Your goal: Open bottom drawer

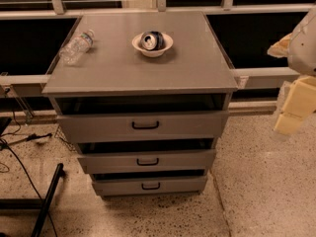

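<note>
The gripper hangs at the right edge of the camera view, off to the side of the cabinet and touching nothing. It is wide open, and it holds nothing that I can see.

The bottom drawer lies well below the gripper and far to its left. It is the lowest and narrowest of 3 grey fronts. Its small black handle sits in the middle of the front. The drawer looks not yet pulled out, so I judge the step in hand to be the approach to the handle.

To do this well, the gripper should go down first, then move left until it faces the handle straight on. It must pass under the middle drawer, which stands just above the target and carries the same kind of handle. Taking that one by mistake is the main risk. The loop is thin, so the grasp should close around the bar in its centre. Then the pull should be straight out, level with the floor, not sideways.

The bottle and the bowl on top are high up and to the gripper's left, away from this path.
</note>
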Action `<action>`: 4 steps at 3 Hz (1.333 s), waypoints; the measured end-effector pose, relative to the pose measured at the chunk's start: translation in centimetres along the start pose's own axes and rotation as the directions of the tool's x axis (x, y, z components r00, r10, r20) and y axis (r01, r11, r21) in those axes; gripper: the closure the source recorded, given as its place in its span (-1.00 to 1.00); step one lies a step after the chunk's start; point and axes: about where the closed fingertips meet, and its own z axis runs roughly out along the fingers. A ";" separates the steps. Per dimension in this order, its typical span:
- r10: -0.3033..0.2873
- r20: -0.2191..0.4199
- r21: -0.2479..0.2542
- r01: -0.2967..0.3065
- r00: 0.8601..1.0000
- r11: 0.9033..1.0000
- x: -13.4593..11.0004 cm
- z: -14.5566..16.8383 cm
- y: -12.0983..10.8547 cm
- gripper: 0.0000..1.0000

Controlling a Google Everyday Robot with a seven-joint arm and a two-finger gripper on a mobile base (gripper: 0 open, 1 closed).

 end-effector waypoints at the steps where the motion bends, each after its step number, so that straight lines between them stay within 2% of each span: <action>1: 0.004 0.002 0.001 -0.004 1.000 1.000 0.0 0.0 0.1 -1.00; 2: 0.100 0.098 -0.037 -0.097 0.990 0.995 -1.0 3.5 3.5 -1.00; 3: 0.174 0.198 -0.083 -0.160 0.965 0.984 -4.0 7.8 7.4 -1.00; 4: 0.172 0.246 -0.144 -0.139 0.954 0.980 -9.0 16.1 12.9 -1.00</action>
